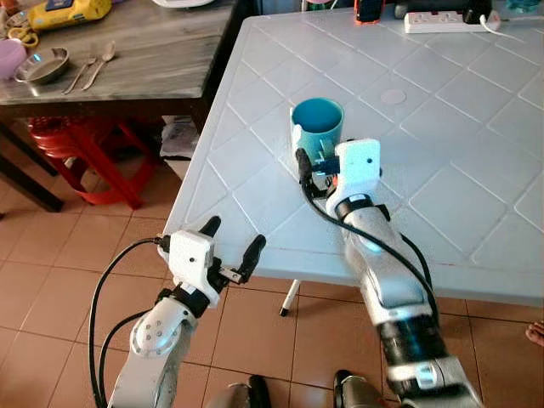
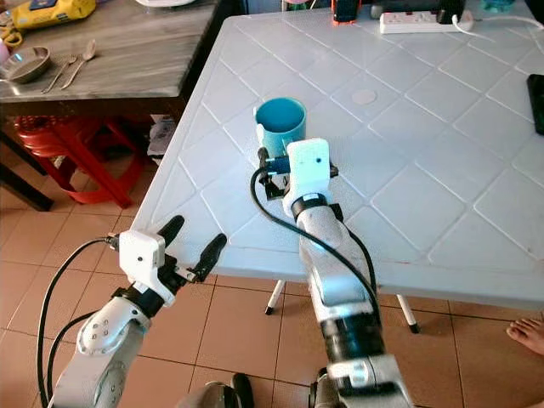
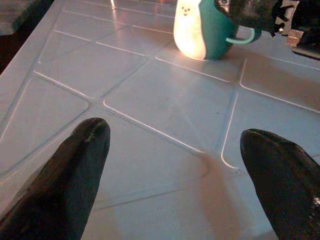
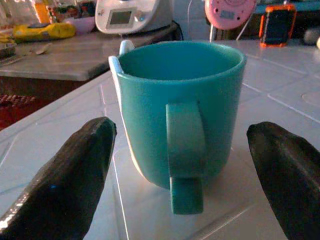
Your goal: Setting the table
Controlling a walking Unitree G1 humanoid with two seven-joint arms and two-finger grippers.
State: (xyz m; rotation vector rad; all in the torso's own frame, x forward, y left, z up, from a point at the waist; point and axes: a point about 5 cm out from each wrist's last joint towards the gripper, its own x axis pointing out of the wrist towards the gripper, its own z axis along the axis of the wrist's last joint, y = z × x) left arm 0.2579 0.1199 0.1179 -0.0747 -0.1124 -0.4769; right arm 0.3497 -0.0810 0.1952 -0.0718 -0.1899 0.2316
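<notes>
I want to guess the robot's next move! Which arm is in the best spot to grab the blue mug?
Probably the right. The right gripper is open just in front of the teal mug, fingers either side of its handle. The left gripper hovers open at the white table's near edge, farther from it.

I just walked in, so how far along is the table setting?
Early. The teal mug stands upright on the white table; the right gripper sits open just in front of its handle. A spoon, a fork and a bowl wait on the side table. The left gripper hovers open.
</notes>
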